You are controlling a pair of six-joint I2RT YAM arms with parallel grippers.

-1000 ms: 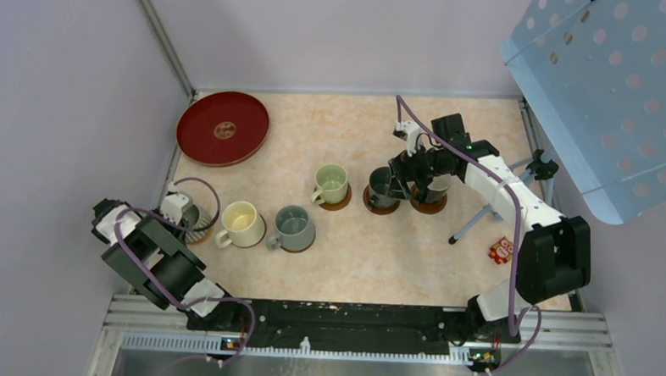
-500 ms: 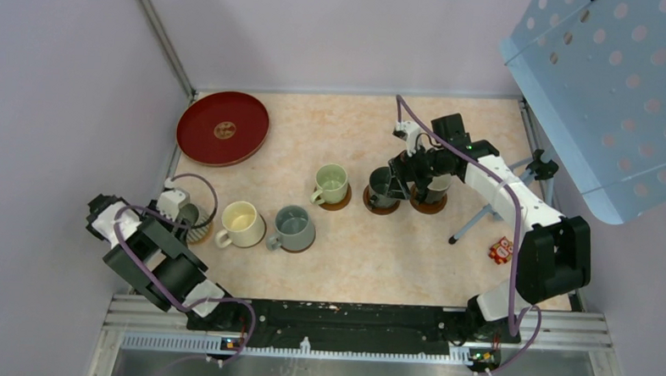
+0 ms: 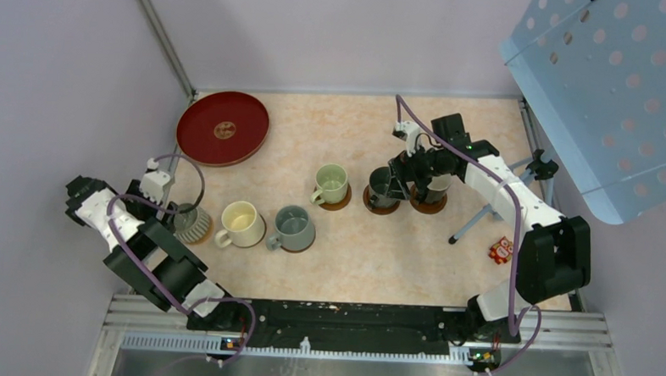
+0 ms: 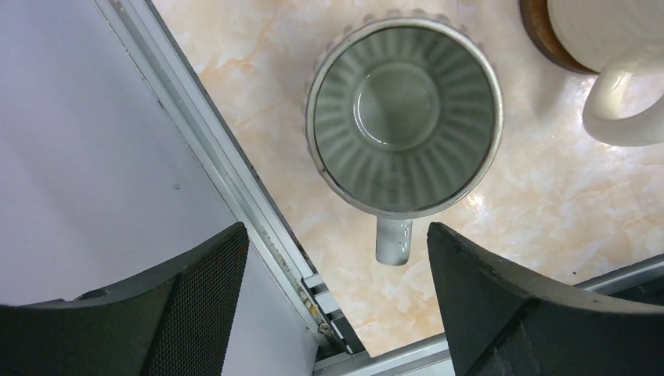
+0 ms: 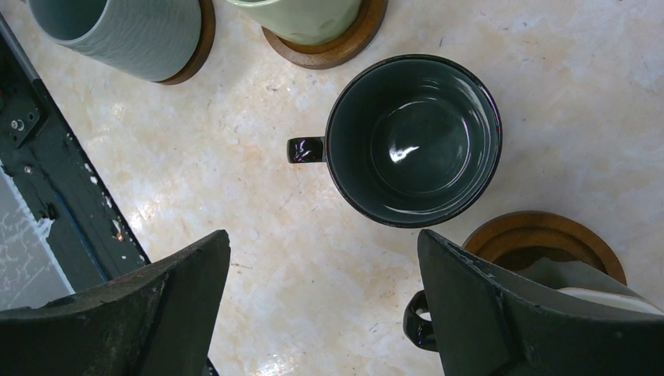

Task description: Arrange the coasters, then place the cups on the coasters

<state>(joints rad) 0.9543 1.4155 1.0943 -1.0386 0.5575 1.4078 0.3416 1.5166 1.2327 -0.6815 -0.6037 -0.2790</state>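
The ribbed grey cup (image 4: 403, 117) stands upright by the left wall rail, its handle (image 4: 391, 239) pointing at my left gripper (image 4: 337, 266). That gripper is open and holds nothing; it hangs just left of this cup (image 3: 192, 222). A coaster shows under the ribbed cup. The cream cup (image 3: 242, 222), grey-green cup (image 3: 294, 227) and pale green cup (image 3: 331, 184) each sit on a brown coaster. My right gripper (image 5: 321, 266) is open above bare table beside a dark green cup (image 5: 413, 137). Another dark cup on a coaster (image 5: 544, 243) is partly hidden by the right finger.
A dark red round tray (image 3: 222, 128) lies at the back left. The metal wall rail (image 4: 258, 227) runs close beside the ribbed cup. A small red packet (image 3: 502, 249) and a stand's legs (image 3: 481, 216) are at the right, under a blue perforated panel (image 3: 605, 98).
My left gripper opened, let go of the ribbed grey cup and drew back to the left; the cup stays standing. The right arm has not moved.
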